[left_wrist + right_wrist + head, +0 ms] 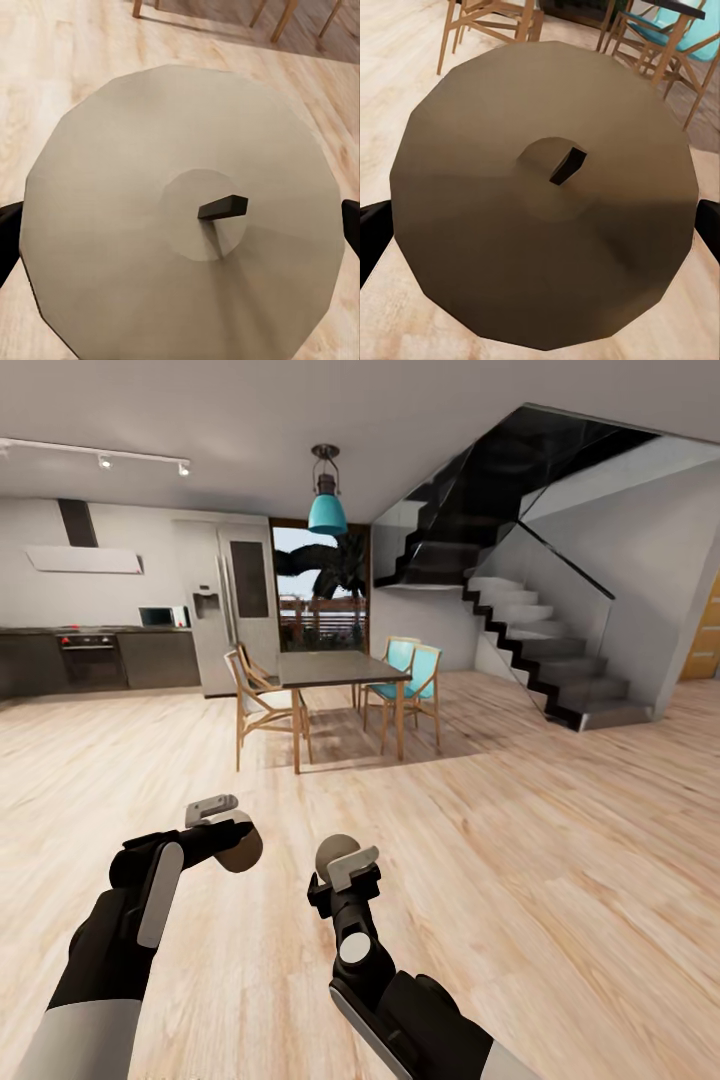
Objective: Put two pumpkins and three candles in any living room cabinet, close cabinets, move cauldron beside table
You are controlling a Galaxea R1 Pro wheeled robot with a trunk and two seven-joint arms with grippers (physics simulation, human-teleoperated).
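Each of my grippers is shut on a candle. In the head view my left gripper (pixel 230 835) holds a grey-brown candle (pixel 243 850) low over the wooden floor, and my right gripper (pixel 343 860) holds another candle (pixel 333 850) upright beside it. In the left wrist view the pale round top and dark wick of the candle (pixel 180 210) sit between dark fingertips (pixel 7 236). The right wrist view looks down on the browner candle (pixel 547 195) between its fingertips (pixel 371 232). The pumpkins, cabinet and cauldron are out of view.
Ahead stands a dining table (pixel 340 668) with wooden chairs (pixel 262 710) and teal chairs (pixel 415 675). A staircase (pixel 545 650) rises at the right. Kitchen counters (pixel 95 658) and a fridge (pixel 228 610) line the far wall. Open wood floor (pixel 560 840) lies around me.
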